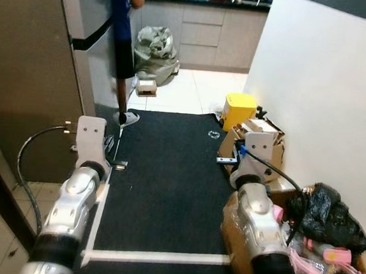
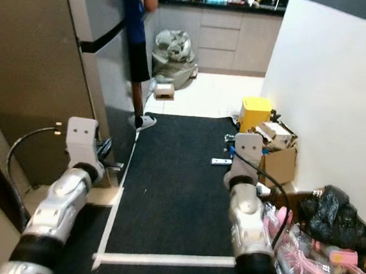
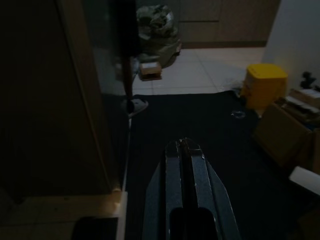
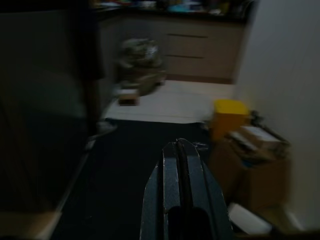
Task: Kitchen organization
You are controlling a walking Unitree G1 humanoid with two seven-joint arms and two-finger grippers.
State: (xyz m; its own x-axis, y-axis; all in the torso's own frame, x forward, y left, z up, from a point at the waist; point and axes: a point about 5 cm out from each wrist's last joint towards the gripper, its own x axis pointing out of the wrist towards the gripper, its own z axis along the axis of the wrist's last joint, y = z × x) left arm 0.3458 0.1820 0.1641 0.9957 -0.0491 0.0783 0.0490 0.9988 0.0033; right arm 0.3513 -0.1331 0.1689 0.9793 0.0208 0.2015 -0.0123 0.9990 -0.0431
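With fingers pressed together, both tools (image 3: 184, 150) (image 4: 181, 150) point forward.

Tiled floor (image 1: 194, 87) — black mat (image 1: 166, 187), yellow bin (image 1: 239, 108).

Two chunky silver metal arms with ribbed black cuffs near the elbows. Each ends in a white plastic wrist block, and a black cable loops off each one. The left gripper (image 3: 184, 150) and right gripper (image 4: 181, 150) have long black fingers pressed flat together.

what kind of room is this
Likely a home passage leading into a kitchen: a tall steel fridge on the left, grey cabinets under a cluttered counter ahead, and a black mat running toward them.
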